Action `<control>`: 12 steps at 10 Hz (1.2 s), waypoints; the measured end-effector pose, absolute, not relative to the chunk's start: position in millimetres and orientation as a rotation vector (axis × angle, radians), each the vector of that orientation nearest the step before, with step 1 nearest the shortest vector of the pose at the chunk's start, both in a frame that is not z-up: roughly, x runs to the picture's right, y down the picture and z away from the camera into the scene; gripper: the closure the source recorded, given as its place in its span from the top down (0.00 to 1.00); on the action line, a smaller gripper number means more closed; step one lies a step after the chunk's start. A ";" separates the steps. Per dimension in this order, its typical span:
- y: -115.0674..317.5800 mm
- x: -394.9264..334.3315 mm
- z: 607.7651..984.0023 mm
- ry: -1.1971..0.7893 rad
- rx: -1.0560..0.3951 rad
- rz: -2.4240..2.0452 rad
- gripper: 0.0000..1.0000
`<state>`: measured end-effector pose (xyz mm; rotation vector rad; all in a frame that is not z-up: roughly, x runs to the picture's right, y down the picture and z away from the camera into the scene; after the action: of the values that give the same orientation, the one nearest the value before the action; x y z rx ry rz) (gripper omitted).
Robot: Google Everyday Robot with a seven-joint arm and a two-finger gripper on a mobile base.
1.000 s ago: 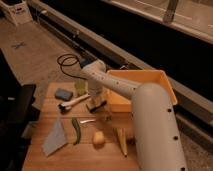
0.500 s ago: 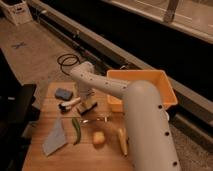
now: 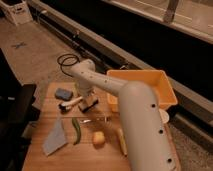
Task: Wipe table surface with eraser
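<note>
Compared with a moment ago, the arm is reaching farther toward the left side of the table surface, and the eraser has moved with it. The thick white arm is stretching from the lower right up and across the wood, then bending down at its far end. The gripper is pointing down at the table, between the blue sponge and the orange bin, and its fingers are closed on the eraser. The eraser is looking like a small dark block with a lighter face, and it is lying low at the wood; I cannot tell if it is touching. A white-handled brush is lying just beside it on the left. Nearer the front, a grey cloth, a green vegetable and a yellow piece of food are resting on the planks.
</note>
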<state>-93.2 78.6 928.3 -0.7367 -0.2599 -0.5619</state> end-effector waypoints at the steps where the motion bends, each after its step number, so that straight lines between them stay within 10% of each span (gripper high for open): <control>1: 78.6 -79.6 931.0 -0.242 -0.744 -0.544 0.00; 12: 109.0 -104.3 889.5 -0.276 -0.727 -0.609 0.00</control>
<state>-104.3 109.0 889.5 -0.7268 -0.2757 -0.6088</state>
